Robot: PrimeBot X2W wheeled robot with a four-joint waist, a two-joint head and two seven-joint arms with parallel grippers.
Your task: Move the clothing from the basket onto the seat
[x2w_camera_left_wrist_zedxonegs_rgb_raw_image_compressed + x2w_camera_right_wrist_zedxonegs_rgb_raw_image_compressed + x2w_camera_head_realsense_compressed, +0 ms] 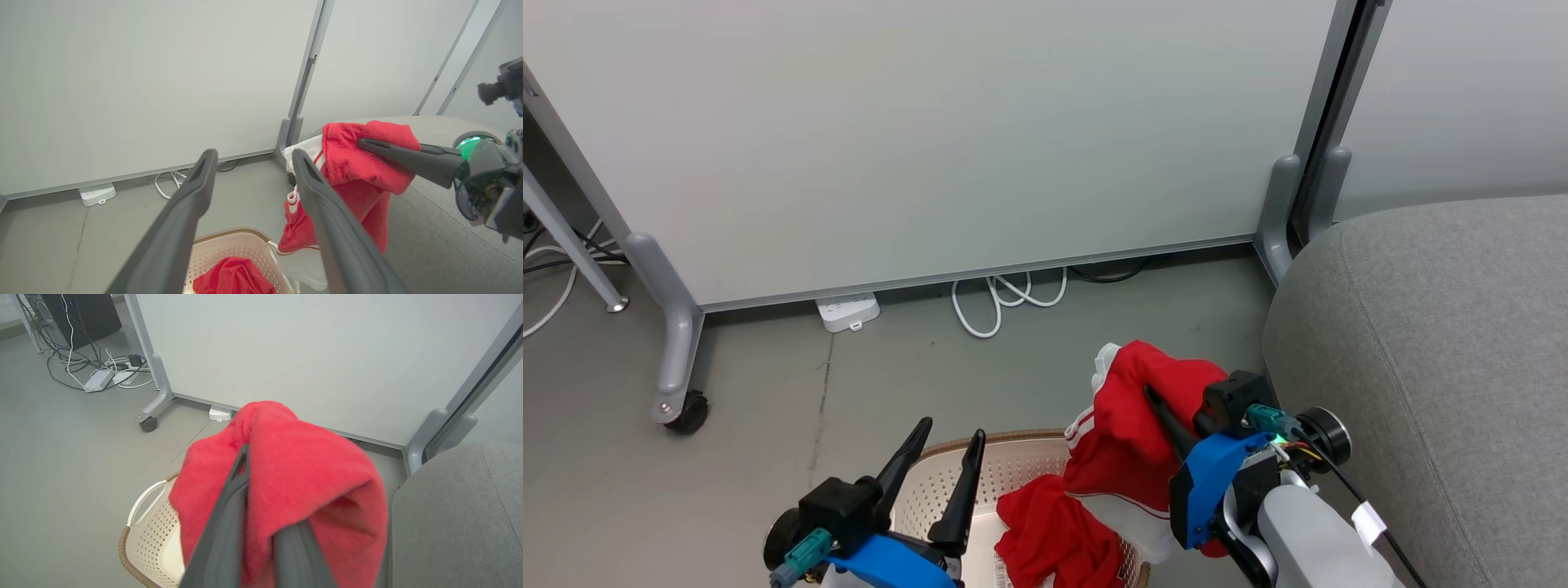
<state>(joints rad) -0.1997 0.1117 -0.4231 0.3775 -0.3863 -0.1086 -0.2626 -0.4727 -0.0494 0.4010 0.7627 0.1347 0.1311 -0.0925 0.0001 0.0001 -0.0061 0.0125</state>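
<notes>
Right gripper (pixel 1168 420) is clamping one red garment (pixel 1131 408) aloft above basket (pixel 1013 445) edge, near seat (pixel 1437 343) | left gripper (pixel 950 433) is hovering agape, empty, above basket | tally: two, second garment (pixel 1045 531) is lying inside basket.

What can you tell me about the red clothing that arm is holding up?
A bright red garment of soft, fleecy-looking fabric with white stripes and trim. The right gripper is shut on its upper part; it drapes over the fingers and hangs crumpled above the edge of the basket, beside the grey seat. Whether its lower end touches the basket is unclear.
</notes>
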